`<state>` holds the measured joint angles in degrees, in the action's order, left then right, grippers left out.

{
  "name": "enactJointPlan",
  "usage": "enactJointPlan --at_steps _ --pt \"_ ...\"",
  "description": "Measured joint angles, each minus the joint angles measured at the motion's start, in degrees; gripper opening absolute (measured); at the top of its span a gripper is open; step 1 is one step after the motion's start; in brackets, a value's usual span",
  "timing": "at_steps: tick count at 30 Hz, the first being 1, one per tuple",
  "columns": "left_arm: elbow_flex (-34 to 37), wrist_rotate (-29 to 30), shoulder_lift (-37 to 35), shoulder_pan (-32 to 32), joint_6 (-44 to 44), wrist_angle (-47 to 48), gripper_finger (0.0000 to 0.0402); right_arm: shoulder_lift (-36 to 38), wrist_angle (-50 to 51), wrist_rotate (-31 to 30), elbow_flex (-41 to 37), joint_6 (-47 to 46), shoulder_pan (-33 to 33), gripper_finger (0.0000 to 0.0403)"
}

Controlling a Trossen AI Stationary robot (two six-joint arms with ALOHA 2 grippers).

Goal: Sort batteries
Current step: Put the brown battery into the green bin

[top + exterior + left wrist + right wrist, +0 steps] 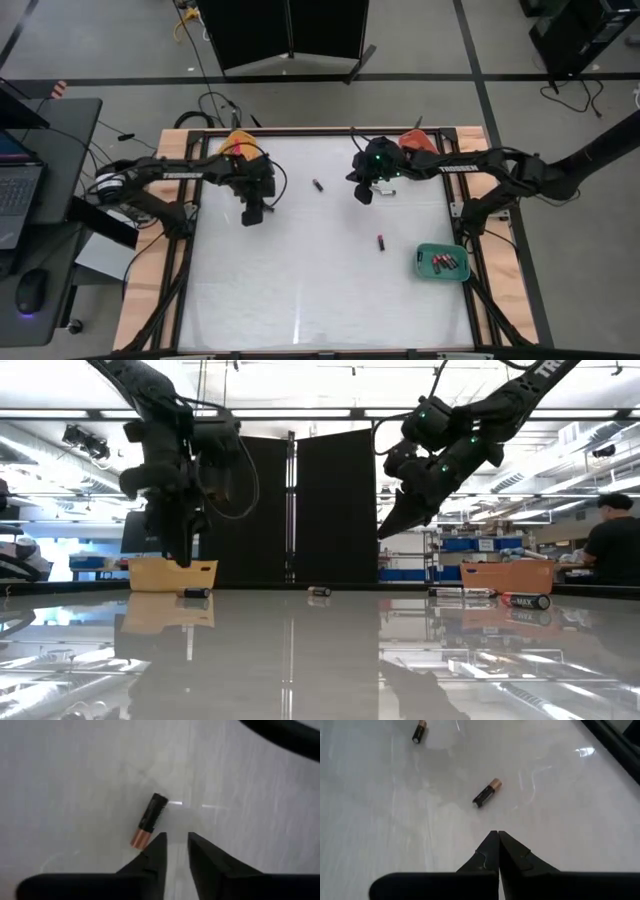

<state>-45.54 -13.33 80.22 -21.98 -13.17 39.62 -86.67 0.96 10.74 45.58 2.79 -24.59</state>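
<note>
- On the white table (300,290), loose batteries lie scattered: one near the far middle (318,186), one nearer the green tray (381,242).
- At the table's right front, the green tray (424,253) holds several batteries (447,263).
- Two more trays sit at the far edge, an orange one (236,141) on the left and a red-orange one (416,140) on the right.
- Left gripper (175,846) hangs above the table just beside a black battery with a copper end (149,820); its fingers stand narrowly apart, holding nothing.
- Right gripper (497,840) hovers high over the table with fingers pressed together, empty; a battery (486,792) lies ahead of it.
</note>
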Motion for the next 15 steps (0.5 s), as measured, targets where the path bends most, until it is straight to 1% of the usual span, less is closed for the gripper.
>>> enactJointPlan --at_steps 5,8,11,15 --pt "0.0 2.4 1.6 1.6 -1.4 -2.7 0.0138 -0.4 -0.2 0.0 0.0 0.4 0.0 0.0009" --pt "0.0 5.0 2.0 2.2 -1.6 -3.8 0.016 -0.4 -0.4 0.0 0.0 0.6 0.0 0.0009" --pt "0.0 6.2 3.2 2.4 -1.6 -3.9 0.0168 -0.4 -0.4 0.0 0.0 0.8 0.0 0.0009" --pt "0.0 6.3 5.9 2.5 -1.4 -3.5 0.0168 -0.4 -0.4 0.0 0.0 0.9 0.0 0.0009"
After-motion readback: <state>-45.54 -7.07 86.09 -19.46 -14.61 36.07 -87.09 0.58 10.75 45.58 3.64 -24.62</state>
